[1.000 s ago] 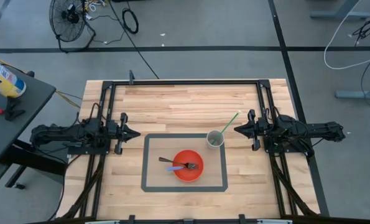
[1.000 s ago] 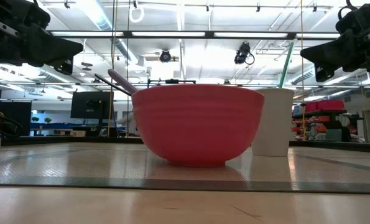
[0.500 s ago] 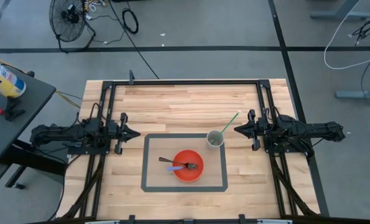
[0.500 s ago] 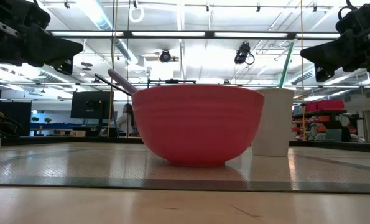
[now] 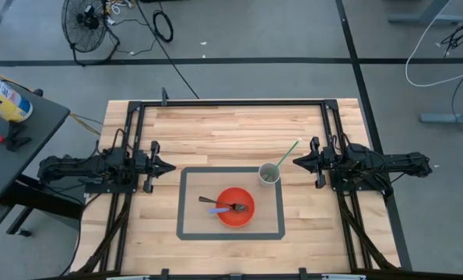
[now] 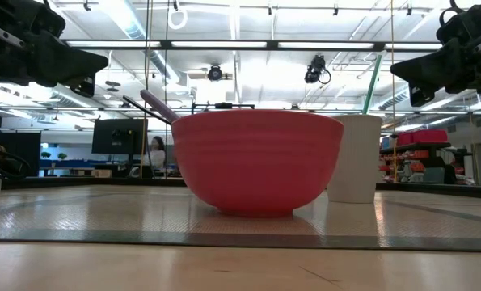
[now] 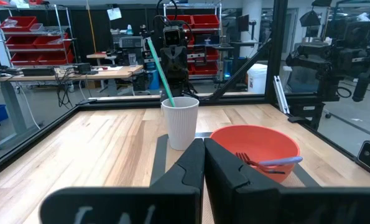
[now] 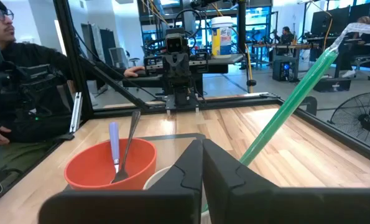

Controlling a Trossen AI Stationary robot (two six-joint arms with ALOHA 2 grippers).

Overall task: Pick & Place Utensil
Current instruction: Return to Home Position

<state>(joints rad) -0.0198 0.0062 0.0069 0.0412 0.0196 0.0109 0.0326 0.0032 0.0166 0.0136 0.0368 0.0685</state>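
Setting looks finished to me: black fork (image 5: 229, 205) in the orange bowl (image 5: 239, 218) on the table mat (image 5: 181, 210), green straw (image 5: 288, 152) leaning in the white cup (image 5: 269, 173) just beside it. Left gripper (image 5: 163, 166) and right gripper (image 5: 297, 162) hang at opposite sides — fingers together, empty, well clear of the dishes.

The bowl (image 5: 234, 216) was orange-red. The fork (image 8: 127, 146) in it was dark, and the handle (image 8: 113, 142) beside it purple. The cup (image 5: 269, 173) beside the right claw (image 5: 296, 162) was white, its straw (image 5: 288, 151) green. The mat (image 5: 181, 204) was beige with a dark grey border, the table (image 5: 231, 132) pale striped wood. The left claw (image 5: 169, 166), like the right, was black.
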